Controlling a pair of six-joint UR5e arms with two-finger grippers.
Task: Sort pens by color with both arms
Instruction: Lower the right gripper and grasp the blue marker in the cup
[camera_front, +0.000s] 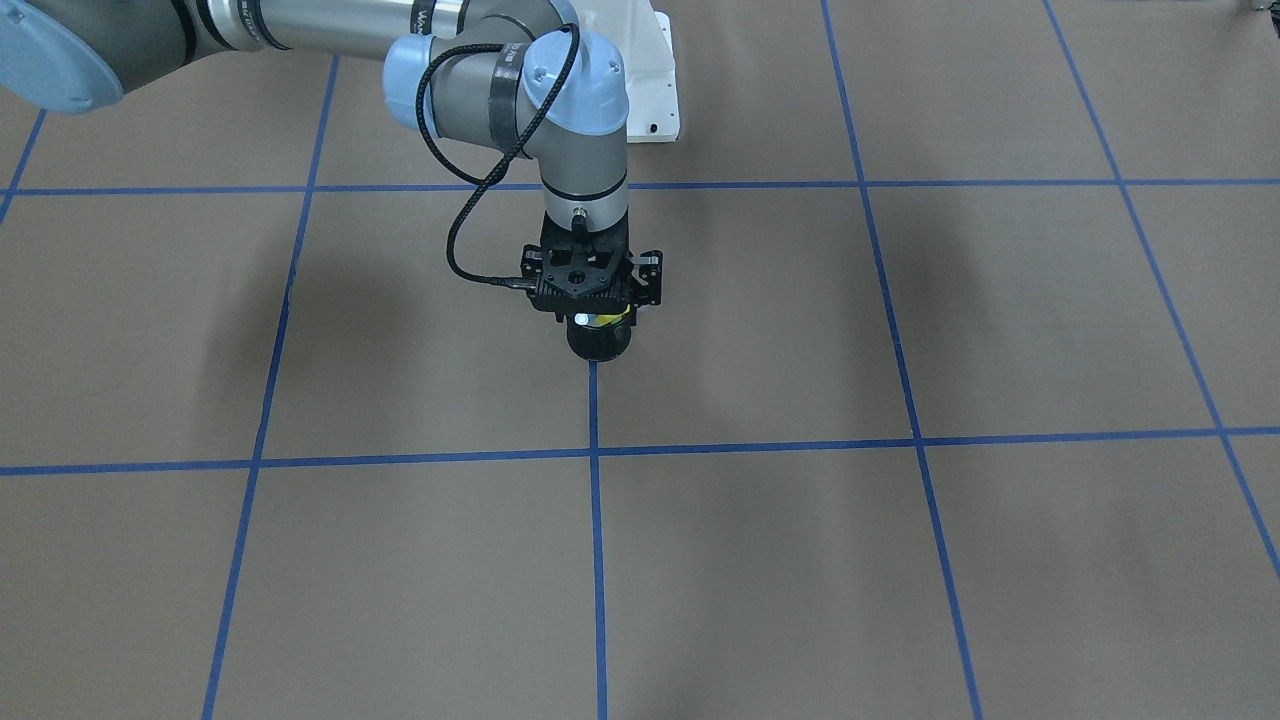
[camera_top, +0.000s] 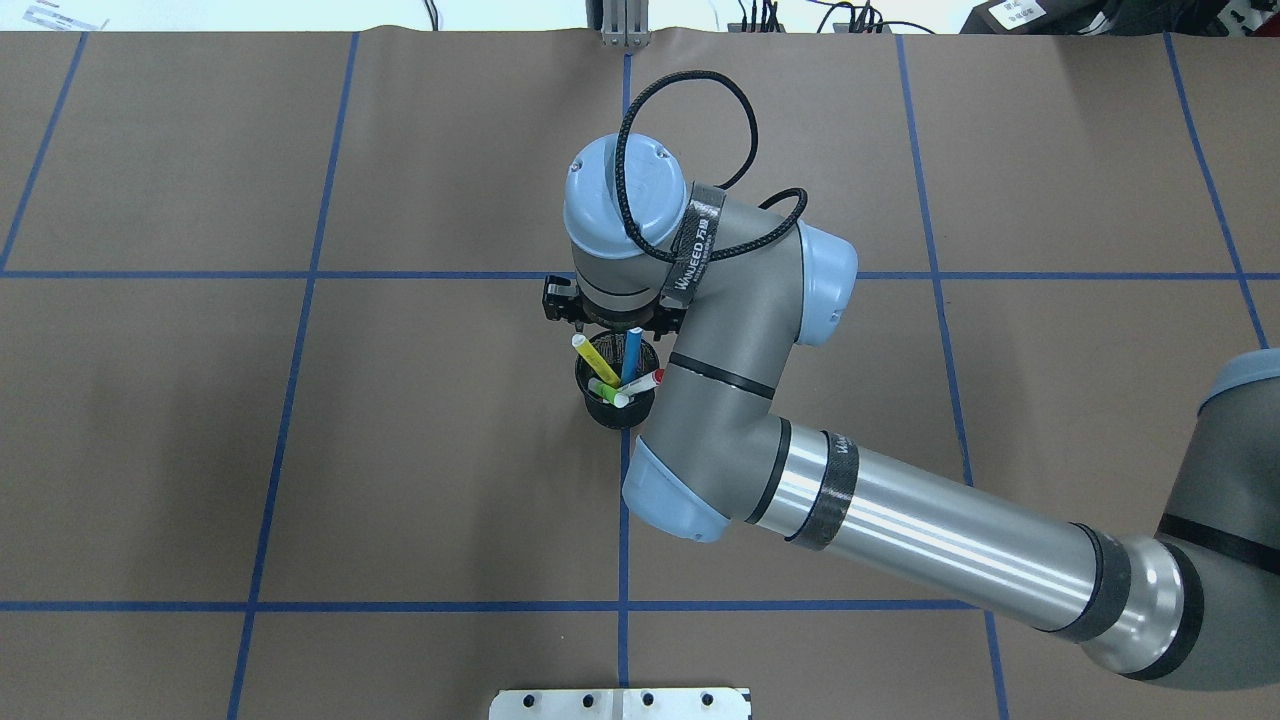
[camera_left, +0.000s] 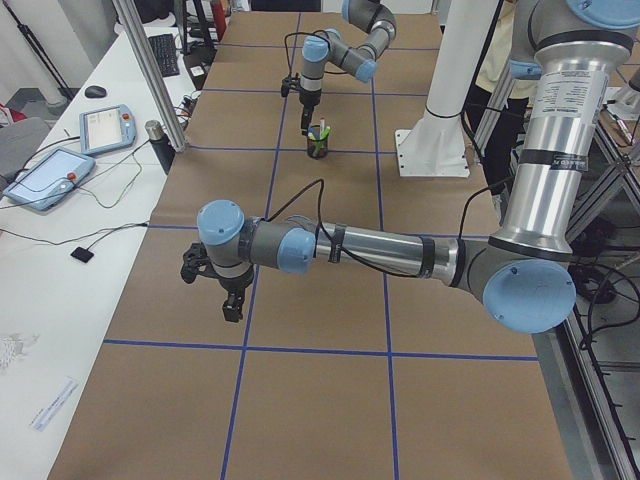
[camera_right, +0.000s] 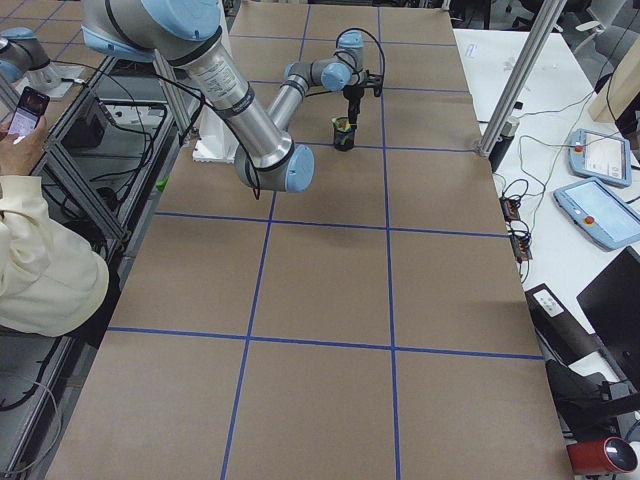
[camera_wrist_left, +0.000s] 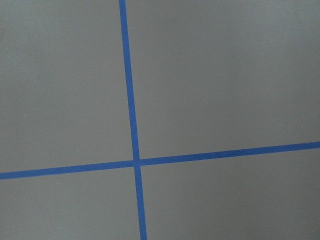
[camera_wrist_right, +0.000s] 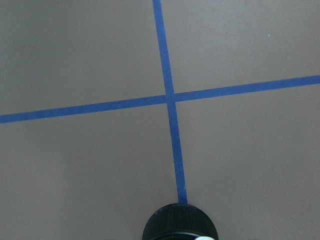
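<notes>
The pens stand together in a black mesh cup at the table's middle: yellow, blue, bright green and white with a red cap. My right arm reaches in from the right, and its gripper hangs straight over the cup, its fingers hidden under the wrist. The cup's rim shows at the bottom of the right wrist view. My left gripper hovers over bare paper far from the cup; I cannot tell whether it is open or shut.
Brown paper with a blue tape grid covers the table. The white pedestal base stands behind the cup. Teach pendants lie on the side desk, a metal post rises at the table's edge, and a person sits beside the robot.
</notes>
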